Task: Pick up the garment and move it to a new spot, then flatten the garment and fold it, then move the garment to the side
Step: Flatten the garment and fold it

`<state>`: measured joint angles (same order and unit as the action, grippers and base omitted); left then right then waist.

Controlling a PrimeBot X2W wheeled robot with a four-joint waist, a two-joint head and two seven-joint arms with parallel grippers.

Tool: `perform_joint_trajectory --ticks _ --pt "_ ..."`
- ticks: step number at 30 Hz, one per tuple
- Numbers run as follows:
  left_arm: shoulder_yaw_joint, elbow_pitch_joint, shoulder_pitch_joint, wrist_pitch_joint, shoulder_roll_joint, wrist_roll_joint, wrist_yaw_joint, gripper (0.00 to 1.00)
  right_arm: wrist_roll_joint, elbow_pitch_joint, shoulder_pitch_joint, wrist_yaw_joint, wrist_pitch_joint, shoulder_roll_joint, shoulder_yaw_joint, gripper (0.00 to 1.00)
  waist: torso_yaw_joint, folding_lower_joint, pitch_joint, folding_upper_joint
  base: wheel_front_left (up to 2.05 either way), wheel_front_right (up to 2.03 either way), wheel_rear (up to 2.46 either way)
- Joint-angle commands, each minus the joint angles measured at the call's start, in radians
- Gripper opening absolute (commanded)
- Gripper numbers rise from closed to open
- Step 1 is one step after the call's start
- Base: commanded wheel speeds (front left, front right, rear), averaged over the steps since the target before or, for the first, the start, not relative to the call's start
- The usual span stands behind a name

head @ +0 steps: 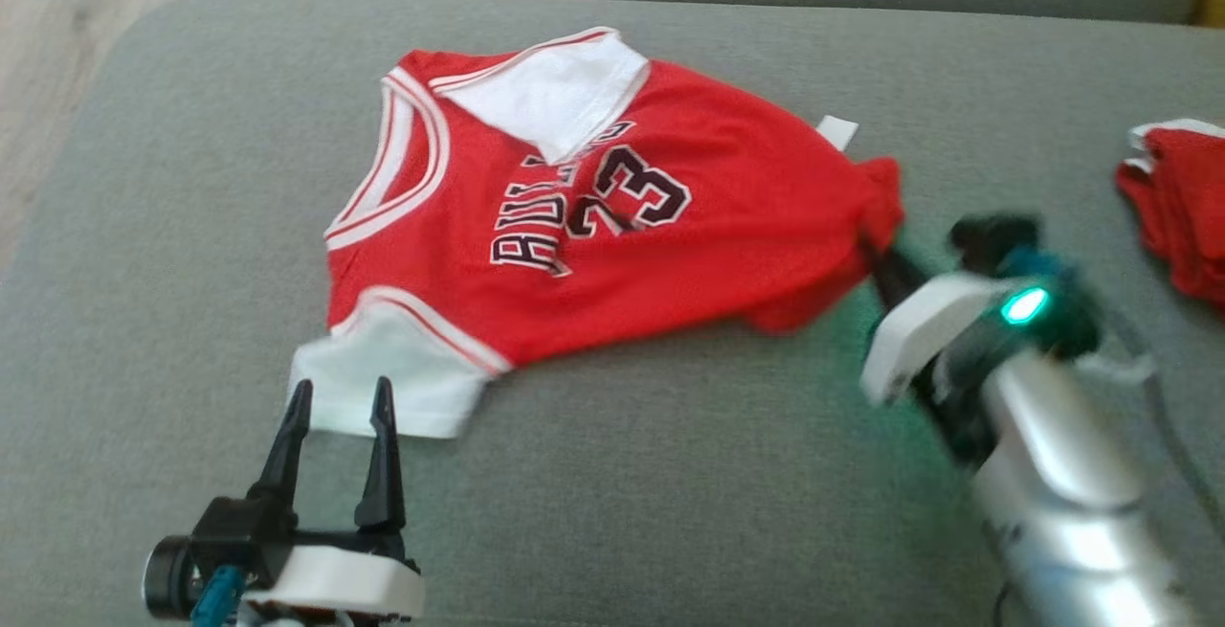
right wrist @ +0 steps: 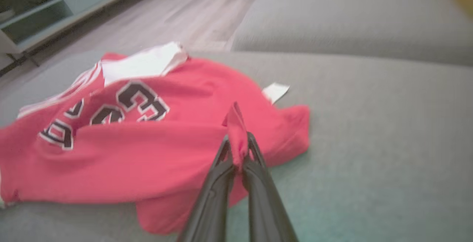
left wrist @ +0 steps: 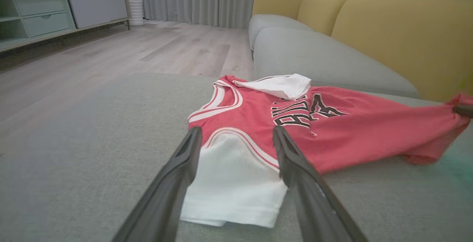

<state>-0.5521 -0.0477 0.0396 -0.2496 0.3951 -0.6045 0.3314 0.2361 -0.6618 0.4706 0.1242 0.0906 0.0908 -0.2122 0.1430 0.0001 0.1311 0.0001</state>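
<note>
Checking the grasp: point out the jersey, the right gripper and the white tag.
jersey (head: 746,225): head view, red chest fabric.
right gripper (right wrist: 238,146): right wrist view, between fingertips pinching the jersey.
white tag (head: 838,132): head view, its middle.

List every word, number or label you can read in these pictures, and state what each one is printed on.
"23": black numerals with white edging, on the chest of the red jersey.
"BUL...": arched black letters beside the number on the same chest; the end of the word is hidden under the folded-over white sleeve.
Unreadable: the white tag at the jersey's edge is too small to make out.
</note>
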Motion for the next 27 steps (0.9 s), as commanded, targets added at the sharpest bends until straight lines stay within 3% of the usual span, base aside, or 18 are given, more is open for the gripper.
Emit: perform_joint_trajectory --ticks 1,6,10,18,19,21,22,23,27 --pt "0.037 0.03 0.055 -0.012 0.007 0.012 -0.003 1.0 -0.006 0.045 0.054 0.007 -0.017 0.01 -0.009 0.0 -0.011 -0.0001 -0.002 -0.0001 0.0 0.0 0.0" --pt "0.019 0.033 0.069 -0.012 -0.013 0.022 -0.013 1.0 -0.032 0.149 0.059 0.007 -0.055 0.076 0.049 0.0 -0.041 -0.0001 -0.01 -0.0001 0.0 0.0 0.0" --pt "0.001 0.027 0.074 -0.012 -0.029 0.023 -0.021 1.0 -0.061 0.228 -0.033 0.007 -0.056 0.107 0.106 0.0 -0.059 -0.0001 -0.01 -0.0001 0.0 0.0 0.0" --pt "-0.008 0.016 0.077 -0.012 -0.035 0.026 -0.022 1.0 -0.096 0.283 -0.28 0.007 -0.133 0.014 0.247 0.0 -0.092 -0.0001 0.004 -0.0001 0.0 0.0 0.0" --pt "-0.007 0.015 0.078 -0.012 -0.034 0.025 -0.022 1.0 -0.106 0.287 -0.302 0.007 -0.149 0.002 0.259 0.11 -0.095 -0.0001 0.005 -0.0001 0.0 0.0 0.0" --pt "-0.009 0.014 0.08 -0.012 -0.034 0.026 -0.023 1.0 -0.109 0.295 -0.343 0.007 -0.176 -0.018 0.278 0.48 -0.101 -0.0001 0.005 -0.0001 0.0 0.0 0.0" --pt "-0.01 0.013 0.08 -0.012 -0.034 0.026 -0.023 1.0 -0.108 0.299 -0.364 0.007 -0.187 -0.025 0.283 0.87 -0.104 -0.0001 0.004 -0.0001 0.0 0.0 0.0" --pt "-0.011 0.012 0.08 -0.012 -0.035 0.026 -0.023 1.0 -0.108 0.304 -0.385 0.007 -0.196 -0.03 0.289 1.0 -0.106 -0.0001 0.003 -0.0001 0.0 0.0 0.0" --pt "-0.011 0.009 0.078 -0.012 -0.036 0.024 -0.022 1.0 -0.106 0.328 -0.48 0.007 -0.201 -0.039 0.296 1.0 -0.115 -0.0001 -0.002 -0.0001 0.0 0.0 0.0"
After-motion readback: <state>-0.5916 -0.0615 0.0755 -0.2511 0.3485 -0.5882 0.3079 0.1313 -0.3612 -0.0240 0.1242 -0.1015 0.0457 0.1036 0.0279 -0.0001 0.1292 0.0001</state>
